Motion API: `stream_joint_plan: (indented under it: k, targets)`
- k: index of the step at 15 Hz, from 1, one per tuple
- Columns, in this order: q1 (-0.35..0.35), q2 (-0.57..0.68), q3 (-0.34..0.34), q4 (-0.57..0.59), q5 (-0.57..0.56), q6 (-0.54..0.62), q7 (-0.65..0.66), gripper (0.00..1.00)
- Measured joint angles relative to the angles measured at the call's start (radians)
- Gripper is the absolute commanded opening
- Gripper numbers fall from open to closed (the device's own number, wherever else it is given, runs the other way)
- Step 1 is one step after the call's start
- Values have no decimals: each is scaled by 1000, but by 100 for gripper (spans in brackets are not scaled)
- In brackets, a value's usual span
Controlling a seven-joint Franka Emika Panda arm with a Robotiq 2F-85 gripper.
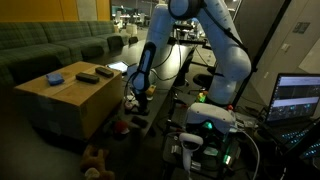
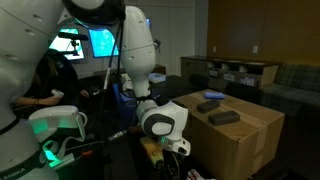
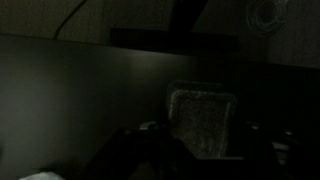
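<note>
Hanging low off the side of the cardboard box [image 1: 70, 102], the gripper [image 1: 139, 96] sits at the end of the white arm [image 1: 222, 50], which folds down from above in an exterior view. It is just beside the box's near edge, below the level of the box top, and I cannot tell whether it touches the box. Fingers open or closed? No telling: both exterior views leave the jaws dark and small, and whether anything is held between them can't be made out either.

Up on the box top lie three small things: a blue object [image 1: 54, 78] towards the sofa end, a dark flat piece [image 1: 88, 77] in the middle, and another dark piece [image 1: 104, 71] nearest the arm. All three lie apart from the gripper.

Down on the dark table by the box's corner lies a brown soft toy [image 1: 95, 156]. A green sofa [image 1: 45, 45] runs behind the box, and a lit laptop screen [image 1: 297, 97] glows off to the side of the robot's base.

The wrist view is very dark. A grey speckled patch [image 3: 204, 122], roughly rectangular, shows near the middle, with dim shapes around it too murky to name.
</note>
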Motion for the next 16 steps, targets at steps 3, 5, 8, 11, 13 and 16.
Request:
stream_joint_plan:
  k: [3, 5, 8, 11, 13, 16]
  targets:
    - [7, 78, 0, 47, 0, 20, 23, 68]
    - [8, 104, 1, 72, 0, 27, 33, 90]
    - [8, 113, 0, 92, 0, 48, 42, 100]
    - [7, 103, -8, 96, 0, 93, 45, 100]
    - [6, 84, -24, 92, 0, 140, 47, 100]
    - [6, 47, -59, 85, 0, 217, 68, 100]
